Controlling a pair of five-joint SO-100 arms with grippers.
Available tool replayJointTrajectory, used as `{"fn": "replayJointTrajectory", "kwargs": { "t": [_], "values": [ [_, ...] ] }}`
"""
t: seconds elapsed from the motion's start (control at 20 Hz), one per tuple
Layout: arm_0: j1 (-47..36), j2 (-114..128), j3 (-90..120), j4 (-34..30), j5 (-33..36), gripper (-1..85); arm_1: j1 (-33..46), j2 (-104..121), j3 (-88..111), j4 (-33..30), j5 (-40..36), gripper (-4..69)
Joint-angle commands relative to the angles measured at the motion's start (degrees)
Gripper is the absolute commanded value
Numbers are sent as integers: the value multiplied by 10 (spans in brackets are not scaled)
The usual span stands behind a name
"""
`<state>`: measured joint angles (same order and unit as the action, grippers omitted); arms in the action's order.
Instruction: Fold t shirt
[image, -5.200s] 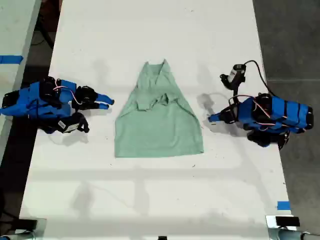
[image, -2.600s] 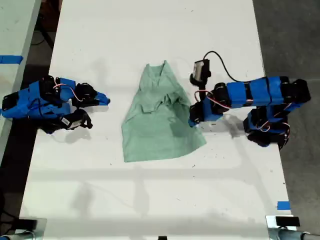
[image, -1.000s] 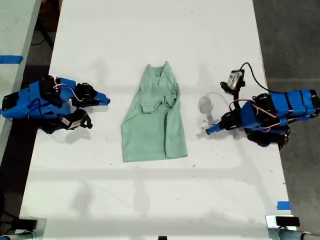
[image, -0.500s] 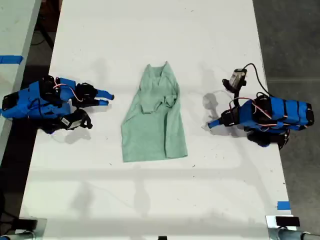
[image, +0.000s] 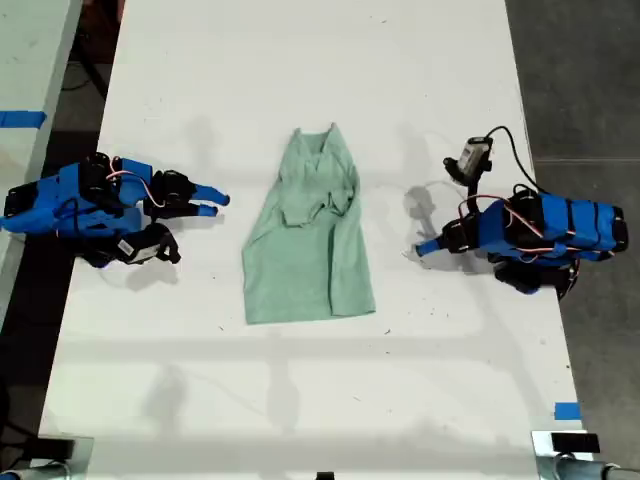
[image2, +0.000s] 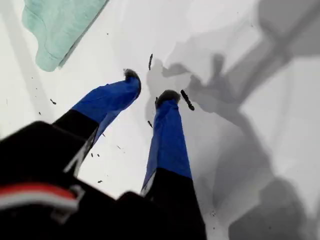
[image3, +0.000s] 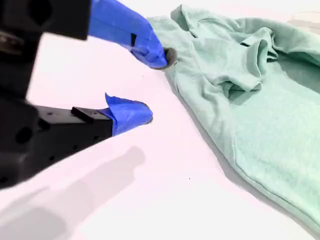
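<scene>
T shirt (image: 308, 240) lies flat mid-bench (image: 300, 400), and in the exterior view its long axis runs 12 to 6, neck at 12, hem at 6. My second hand (image: 212, 200) sits at its 9 o'clock, jaws parted, empty, tips pointing at the near long edge. My first hand (image: 425, 246) is at 3 o'clock, a narrow gap, empty, farther off. The second looks nearer for folding that side across.

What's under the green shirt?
The white table shows all around the shirt, which lies flat on it. One side is folded over, so some fabric sits under fabric. Whatever else it covers cannot be seen.
</scene>
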<state>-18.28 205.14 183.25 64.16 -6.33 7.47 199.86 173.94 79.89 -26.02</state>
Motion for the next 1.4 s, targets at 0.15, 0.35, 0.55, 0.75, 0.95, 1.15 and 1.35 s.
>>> {"fn": "replayJointTrajectory", "kwargs": {
  "t": [0.15, 0.35, 0.55, 0.75, 0.95, 1.15, 1.35],
  "values": [
    [3, 4, 5, -10, 0, 143, -1, 7, 33, -14, -7, 67],
    [3, 4, 5, -10, 0, 143, -1, 7, 33, -14, -10, 60],
    [3, 4, 5, -10, 0, 143, -1, 7, 33, -14, -12, 60],
    [3, 4, 5, -10, 0, 143, -1, 7, 33, -14, -12, 59],
    [3, 4, 5, -10, 0, 143, -1, 7, 33, -14, -14, 58],
    [3, 4, 5, -10, 0, 143, -1, 7, 33, -14, -14, 58],
    [3, 4, 5, -10, 0, 143, -1, 7, 33, -14, -16, 58]
  ]
}}
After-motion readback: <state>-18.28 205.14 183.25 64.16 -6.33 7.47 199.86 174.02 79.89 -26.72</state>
